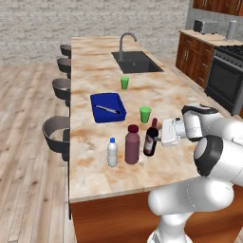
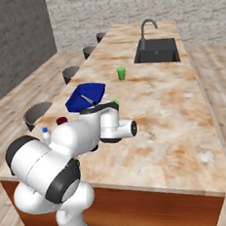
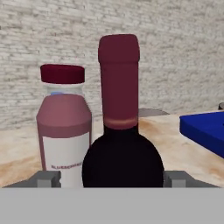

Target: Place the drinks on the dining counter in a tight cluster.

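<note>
— 3 bottles stand upright near the front edge of the dining counter. Where does the wine bottle sit against the gripper?

— It stands right at the gripper, on the counter top, with the robot's hand reaching in level from the right in the left base view. In the hand view the wine bottle rises dead centre, and 1 grey fingertip shows low on each side of its dark belly.

— Is the pincer clamped on the glass?

— It looks spread: each tip sits just outside the bottle's outline, straddling it. Whether either tip touches the glass cannot be told.

— And the other 2 drinks?

— The maroon juice bottle is just beside the wine bottle on its left, with a thin gap. The water bottle stands a little further left, apart from the juice bottle. In the hand view the juice bottle shows behind and left of the wine bottle.

— Anything close by?

— 1 green cup stands just behind the wine bottle, a blue tray with a utensil lies behind the cluster, and a 2nd green cup sits nearer the sink.
</note>
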Tool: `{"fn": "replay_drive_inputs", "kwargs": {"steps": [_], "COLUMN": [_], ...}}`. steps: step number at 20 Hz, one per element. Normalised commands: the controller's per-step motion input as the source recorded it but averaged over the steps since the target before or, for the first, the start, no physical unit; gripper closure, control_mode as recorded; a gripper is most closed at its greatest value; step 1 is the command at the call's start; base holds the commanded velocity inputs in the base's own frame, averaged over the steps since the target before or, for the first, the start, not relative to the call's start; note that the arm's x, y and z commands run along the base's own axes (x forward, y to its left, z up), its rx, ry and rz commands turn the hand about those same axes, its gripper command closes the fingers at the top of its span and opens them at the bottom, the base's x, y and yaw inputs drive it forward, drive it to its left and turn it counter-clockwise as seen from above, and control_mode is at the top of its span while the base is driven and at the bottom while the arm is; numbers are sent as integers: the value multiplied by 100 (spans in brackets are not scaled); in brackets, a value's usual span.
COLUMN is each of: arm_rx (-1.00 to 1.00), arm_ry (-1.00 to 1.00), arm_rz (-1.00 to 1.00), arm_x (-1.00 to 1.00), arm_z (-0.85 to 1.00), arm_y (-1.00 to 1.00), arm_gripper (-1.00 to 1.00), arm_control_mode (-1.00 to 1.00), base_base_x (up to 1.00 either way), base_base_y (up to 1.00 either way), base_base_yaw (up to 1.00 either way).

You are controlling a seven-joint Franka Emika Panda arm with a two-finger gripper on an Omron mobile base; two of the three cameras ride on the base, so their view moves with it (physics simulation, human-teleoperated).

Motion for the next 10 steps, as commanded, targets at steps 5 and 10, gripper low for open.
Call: {"fn": "replay_drive_inputs", "kwargs": {"steps": [5, 10], "arm_rx": [0, 0], "arm_ry": [0, 0], "arm_rz": [0, -1], "arm_x": [0, 0], "arm_z": [0, 0], "arm_y": [-1, -20], "arm_gripper": [-100, -100], "arm_control_mode": [-100, -100], "base_base_x": [0, 0], "base_base_y": [0, 0], "base_base_yaw": [0, 0]}}
